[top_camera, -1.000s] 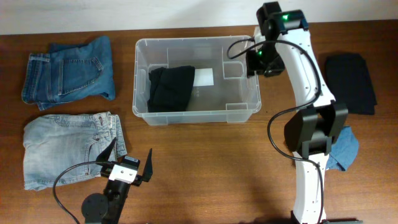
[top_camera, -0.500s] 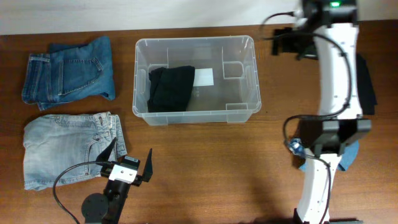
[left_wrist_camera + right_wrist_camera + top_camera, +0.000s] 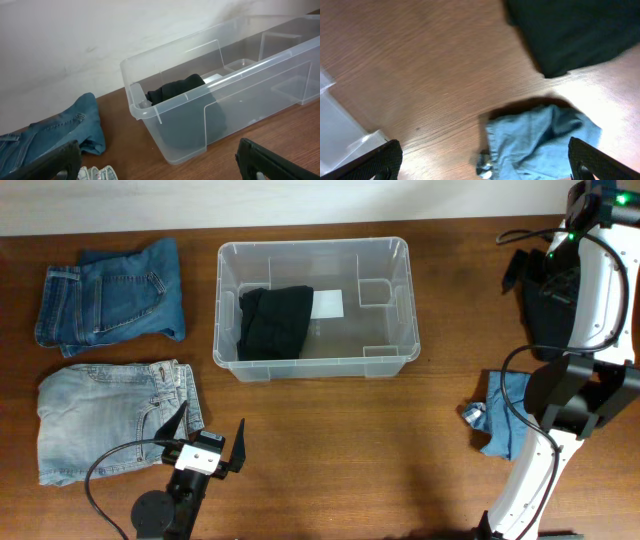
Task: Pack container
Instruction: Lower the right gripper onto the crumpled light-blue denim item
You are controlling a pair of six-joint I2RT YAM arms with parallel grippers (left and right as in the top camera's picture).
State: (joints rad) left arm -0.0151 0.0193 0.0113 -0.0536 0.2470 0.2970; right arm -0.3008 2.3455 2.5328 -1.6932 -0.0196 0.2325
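- The right arm, above the container's right end a second ago, has swung out to the far right edge of the table; the left arm has not shifted.
- The container [image 3: 312,244] stands on the wooden table [image 3: 330,440] just left of its middle, nearer the back edge, with its long side running left to right.
- A folded black garment [image 3: 272,320] lies on the container's floor toward its left end, touching a white label [image 3: 327,304] stuck near the centre of the floor.
- From the left wrist camera, the black garment shows through the clear front wall of the container [image 3: 200,115], with some of it rising above the rim.
- Dark blue jeans [image 3: 110,295] lie folded left of the container, near but not touching it.
- Pale, washed-out jeans [image 3: 105,420] lie in front of the dark pair, toward the table's front left.
- The left gripper [image 3: 207,435] sits low at the front of the table beside the pale jeans, its claw spread wide with nothing in it.
- The right gripper [image 3: 485,160] hangs above the black and blue cloths at the table's right side, well apart from the container, claw spread wide and empty.
- A black cloth [image 3: 575,30] lies flat on the far right of the table, partly under the right arm in the overhead view.
- A crumpled blue cloth [image 3: 505,415] lies in front of the black one, beside the arm's base.
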